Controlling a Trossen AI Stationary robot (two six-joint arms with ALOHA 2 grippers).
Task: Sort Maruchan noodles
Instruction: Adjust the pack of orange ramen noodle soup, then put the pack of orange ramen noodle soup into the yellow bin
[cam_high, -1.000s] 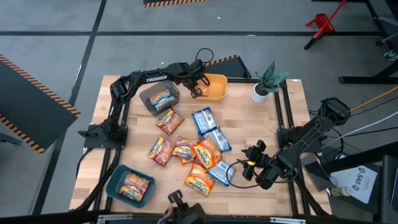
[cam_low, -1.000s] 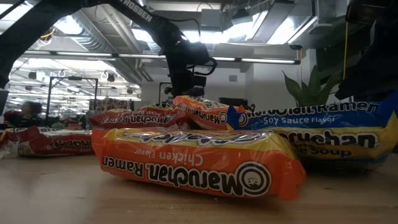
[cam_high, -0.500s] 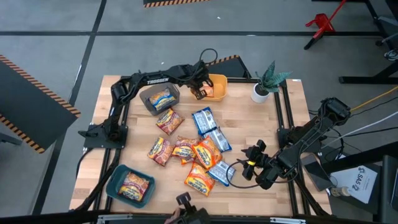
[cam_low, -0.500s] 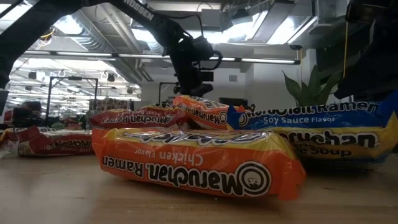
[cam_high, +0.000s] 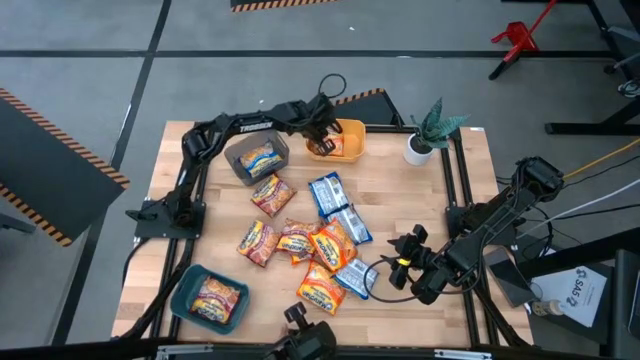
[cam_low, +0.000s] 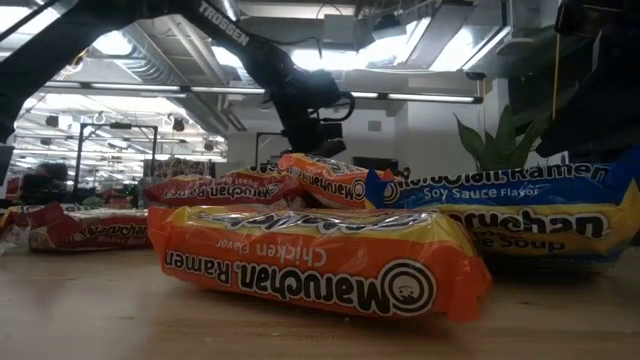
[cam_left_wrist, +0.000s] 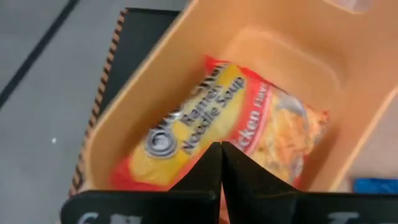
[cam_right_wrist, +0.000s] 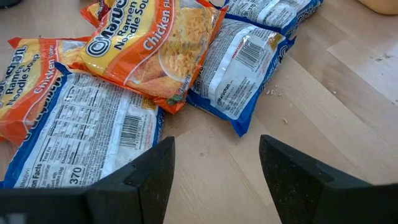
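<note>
Hovering over the yellow-orange plastic bin at the table's far edge, the left gripper has its fingers pressed together, holding nothing — an orange crinkly ramen packet lies in the bin beneath it. The right gripper sits low at the near right, fingers spread apart and empty, just beside a blue-edged packet on the wooden table. Loose packets cluster mid-table; one each in the grey bin and teal bin.
</note>
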